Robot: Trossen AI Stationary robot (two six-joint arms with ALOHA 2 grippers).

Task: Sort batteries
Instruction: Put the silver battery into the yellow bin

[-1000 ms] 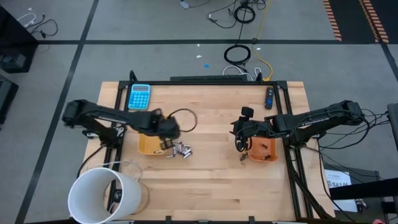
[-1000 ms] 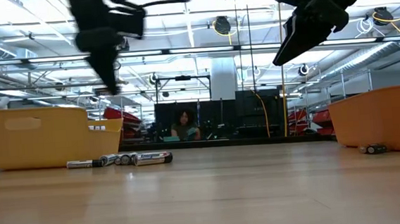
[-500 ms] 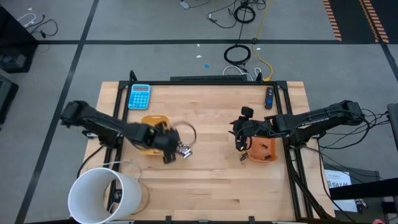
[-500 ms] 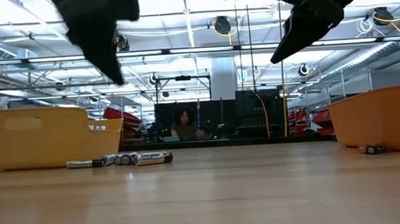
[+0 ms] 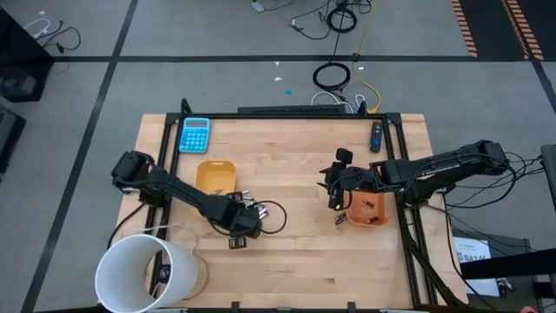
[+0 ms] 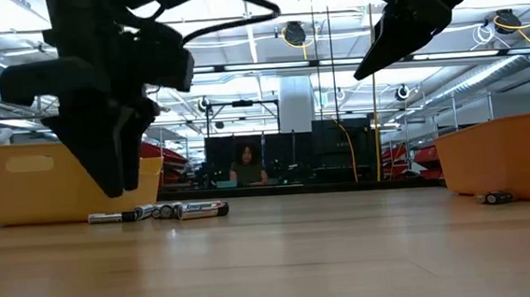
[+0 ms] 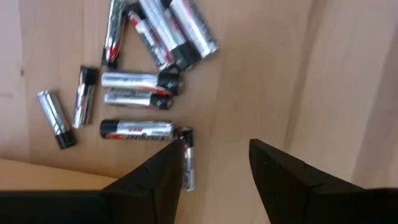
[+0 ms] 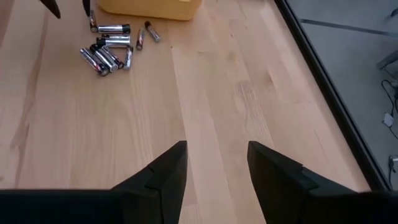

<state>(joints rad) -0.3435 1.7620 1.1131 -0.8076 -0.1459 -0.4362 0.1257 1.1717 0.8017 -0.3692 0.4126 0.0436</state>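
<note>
Several small batteries (image 7: 140, 81) lie loose on the wooden table in a cluster (image 5: 253, 209), just off the near right corner of the left orange tray (image 5: 215, 176). My left gripper (image 7: 214, 149) hangs open over the table on the near side of that cluster (image 6: 157, 212), pointing down; one small battery (image 7: 188, 158) lies beside one fingertip, just inside the gap. My right gripper (image 5: 334, 196) waits open above the table, left of the right orange tray (image 5: 367, 209). A single battery (image 6: 495, 197) lies on the table against that tray.
A blue calculator (image 5: 195, 135) lies at the far left of the table, and a dark handset (image 5: 376, 136) at the far right. A white bucket (image 5: 143, 274) stands at the near left corner. Bare wood (image 8: 205, 93) spans the middle between the trays.
My left gripper has swung from above the left orange tray toward the table's near edge and come down, now low over the table beside the battery cluster. The batteries and my right gripper have stayed put.
</note>
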